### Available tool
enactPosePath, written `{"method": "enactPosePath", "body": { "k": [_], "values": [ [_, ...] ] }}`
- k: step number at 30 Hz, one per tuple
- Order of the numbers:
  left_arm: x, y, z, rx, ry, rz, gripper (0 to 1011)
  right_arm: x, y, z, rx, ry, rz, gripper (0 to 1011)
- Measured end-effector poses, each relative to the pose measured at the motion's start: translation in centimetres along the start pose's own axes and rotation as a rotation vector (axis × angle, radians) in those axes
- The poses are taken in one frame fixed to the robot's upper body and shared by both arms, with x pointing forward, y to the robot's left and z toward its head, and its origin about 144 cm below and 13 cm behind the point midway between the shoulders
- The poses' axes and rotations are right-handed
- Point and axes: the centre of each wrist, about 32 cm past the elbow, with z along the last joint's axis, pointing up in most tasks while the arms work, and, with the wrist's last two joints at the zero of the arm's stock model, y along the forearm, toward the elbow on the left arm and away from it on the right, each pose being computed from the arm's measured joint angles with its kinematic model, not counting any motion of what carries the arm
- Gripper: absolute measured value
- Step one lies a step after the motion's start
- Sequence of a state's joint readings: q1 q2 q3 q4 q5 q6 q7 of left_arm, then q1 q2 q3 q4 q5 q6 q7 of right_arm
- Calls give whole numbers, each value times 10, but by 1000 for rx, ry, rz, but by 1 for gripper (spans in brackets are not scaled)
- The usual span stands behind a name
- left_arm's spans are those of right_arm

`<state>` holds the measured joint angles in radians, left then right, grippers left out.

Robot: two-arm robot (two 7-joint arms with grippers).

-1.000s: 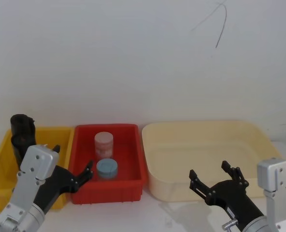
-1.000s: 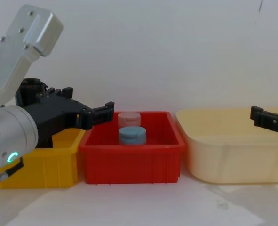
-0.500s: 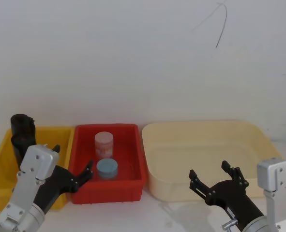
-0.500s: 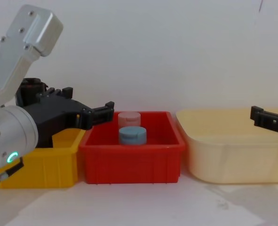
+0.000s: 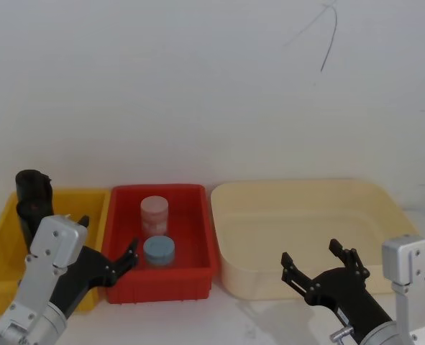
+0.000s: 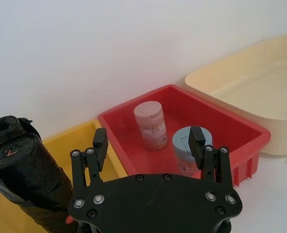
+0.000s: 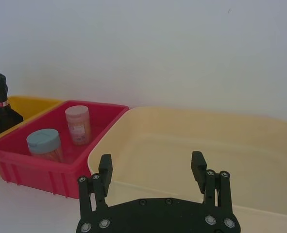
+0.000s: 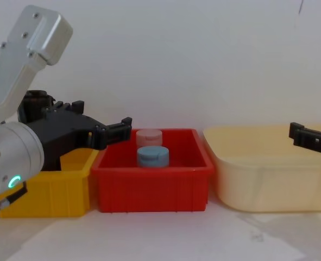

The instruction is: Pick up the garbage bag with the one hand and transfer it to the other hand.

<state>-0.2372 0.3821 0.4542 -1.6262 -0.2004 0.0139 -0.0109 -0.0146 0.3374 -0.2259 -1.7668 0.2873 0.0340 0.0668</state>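
Close to the robot, left tool [image 5: 108, 233] and right tool [image 5: 310, 253] hover, jaws apart, while farther off the garbage bag [image 5: 32, 201] stands at the back of the yellow bin [image 5: 0, 244], where a skewed grasp could topple it.

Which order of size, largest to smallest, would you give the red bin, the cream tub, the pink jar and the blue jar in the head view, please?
1. Cream tub
2. Red bin
3. Pink jar and blue jar: they look about alike, and the blue one sits nearer the camera, so they are left unranked.
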Motion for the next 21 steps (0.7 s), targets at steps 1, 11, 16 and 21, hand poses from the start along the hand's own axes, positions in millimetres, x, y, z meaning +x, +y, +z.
{"method": "enactPosePath", "body": {
  "k": [1,11,16,21],
  "values": [
    [0,0,0,0,0,0,1001,0,0,0,0,0,0,1001],
    [0,0,0,0,0,0,1001,0,0,0,0,0,0,1001],
    [0,0,0,0,0,0,1001,0,0,0,0,0,0,1001],
    [0,0,0,0,0,0,1001,0,0,0,0,0,0,1001]
  ]
}}
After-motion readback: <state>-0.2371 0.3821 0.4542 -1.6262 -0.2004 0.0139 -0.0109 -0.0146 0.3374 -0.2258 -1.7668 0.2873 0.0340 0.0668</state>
